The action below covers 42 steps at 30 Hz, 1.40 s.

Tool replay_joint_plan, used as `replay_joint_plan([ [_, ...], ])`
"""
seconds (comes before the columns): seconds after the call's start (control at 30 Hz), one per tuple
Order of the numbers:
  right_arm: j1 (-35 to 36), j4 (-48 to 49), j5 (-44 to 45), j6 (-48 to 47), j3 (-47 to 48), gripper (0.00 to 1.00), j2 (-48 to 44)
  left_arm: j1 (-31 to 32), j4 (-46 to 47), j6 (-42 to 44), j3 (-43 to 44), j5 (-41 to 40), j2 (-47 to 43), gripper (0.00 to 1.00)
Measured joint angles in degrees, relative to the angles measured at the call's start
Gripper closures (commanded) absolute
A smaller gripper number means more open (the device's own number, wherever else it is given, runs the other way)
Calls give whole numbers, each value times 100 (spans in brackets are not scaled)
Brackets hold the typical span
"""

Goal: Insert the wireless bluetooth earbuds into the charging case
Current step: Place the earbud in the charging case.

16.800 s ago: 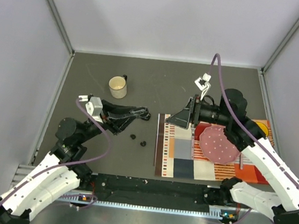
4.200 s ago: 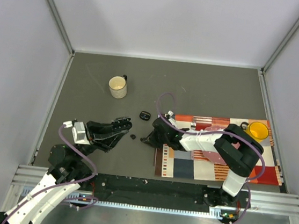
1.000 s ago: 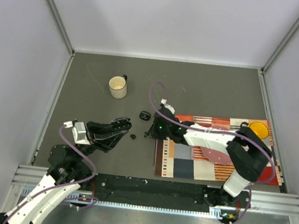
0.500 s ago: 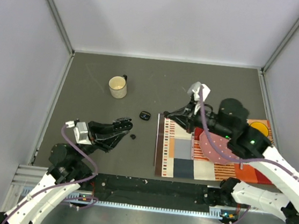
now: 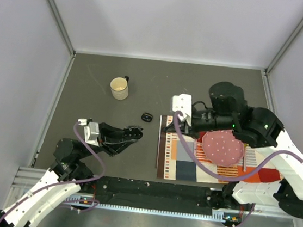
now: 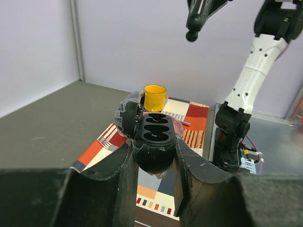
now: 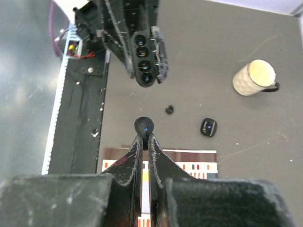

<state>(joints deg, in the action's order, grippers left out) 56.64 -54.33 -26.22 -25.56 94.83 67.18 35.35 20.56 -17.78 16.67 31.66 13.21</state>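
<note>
One earbud [image 7: 143, 126] sits pinched in the right hand [image 7: 143, 137].

Table [image 5: 198, 86] behind mug [image 5: 119, 88] free; small black case [image 5: 147, 116], loose earbud [image 7: 169, 109] mid-table.

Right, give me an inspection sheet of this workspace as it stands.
Surface: dark grey table, with a striped mat on its right part.
Job's things: open charging case, sockets look empty; one earbud held above the table; loose earbud lying on the table.
Clutter: cream mug, small black case, pink dotted disc, yellow cup.
Grippers: left gripper shut on the charging case; right gripper shut on the earbud.
Cables: purple cable looping along each arm, clear of the job's things.
Surroundings: pale walls, metal rail at the near edge.
</note>
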Motion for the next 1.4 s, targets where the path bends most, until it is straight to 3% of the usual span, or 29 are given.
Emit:
replay_joint_plan([
  [0.2,555,-796,116,-586,551,100,577,0,138,24,39,461,264,100],
  [0.43,942,-1088,372,-960,763,100,824,0,223,20,118,868,459,100],
  [0.83,1172,-1128,686,-1152,960,100,1244,0,306,-26,188,1182,708,100],
  [1.4,1252,-579,815,-984,955,100,1325,0,442,-28,188,1005,706,100],
])
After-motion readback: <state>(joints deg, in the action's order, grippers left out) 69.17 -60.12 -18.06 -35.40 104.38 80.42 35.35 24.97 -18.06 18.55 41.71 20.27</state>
